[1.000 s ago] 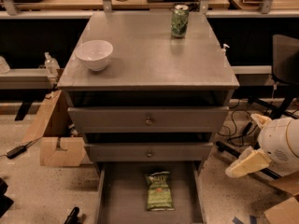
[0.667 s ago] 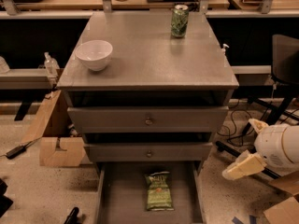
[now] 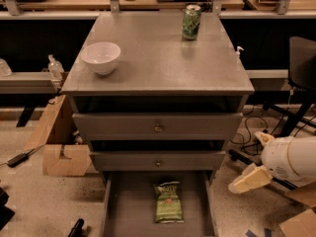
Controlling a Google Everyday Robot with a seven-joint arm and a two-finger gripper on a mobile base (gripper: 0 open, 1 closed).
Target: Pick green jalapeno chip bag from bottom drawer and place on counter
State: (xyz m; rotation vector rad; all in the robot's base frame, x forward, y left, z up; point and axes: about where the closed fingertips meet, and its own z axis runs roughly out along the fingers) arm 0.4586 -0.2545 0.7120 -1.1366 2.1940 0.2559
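The green jalapeno chip bag (image 3: 168,202) lies flat on the floor of the open bottom drawer (image 3: 128,206), near its middle. The counter (image 3: 158,58) is the grey cabinet top above the two closed knobbed drawers. My gripper (image 3: 256,159) is at the right of the cabinet, level with the lower drawers, on a white arm. Its two cream fingers (image 3: 248,179) are spread apart and hold nothing. It is well to the right of the bag and above it, not touching the cabinet.
A white bowl (image 3: 100,57) sits on the counter's left side and a green drink can (image 3: 191,22) at its back right. Cardboard boxes (image 3: 61,147) stand left of the cabinet. A black chair (image 3: 301,78) and cables are at the right. A wooden bench runs behind.
My gripper has moved a little to the left, closer to the cabinet's right side. The bag, bowl and can have not moved.
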